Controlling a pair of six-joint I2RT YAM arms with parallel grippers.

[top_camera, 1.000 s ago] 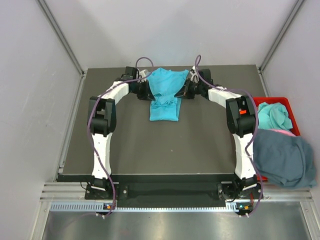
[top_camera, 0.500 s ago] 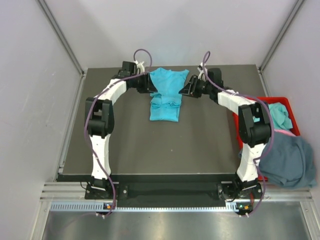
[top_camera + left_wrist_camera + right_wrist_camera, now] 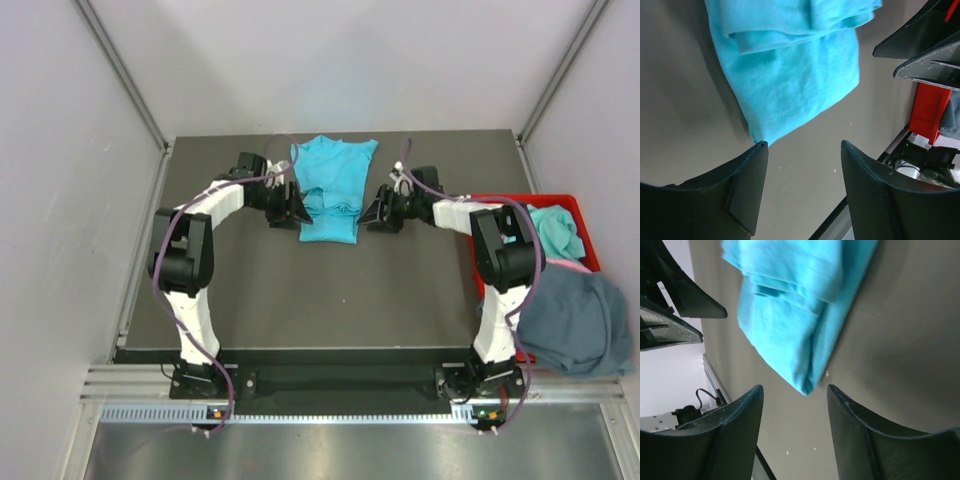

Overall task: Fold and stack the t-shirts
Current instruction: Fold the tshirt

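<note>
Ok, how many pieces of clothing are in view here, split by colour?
turquoise t-shirt, partly folded on the table: 1
teal garment, in the red bin: 1
pinkish garment, only a sliver showing: 1
slate blue-grey garment, draped over the bin's near end: 1
Total: 4

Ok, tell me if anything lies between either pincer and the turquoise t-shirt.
Nothing visible does. The left pincer and right pincer stand open on either side of the turquoise t-shirt's near end, with only table surface between.
</note>
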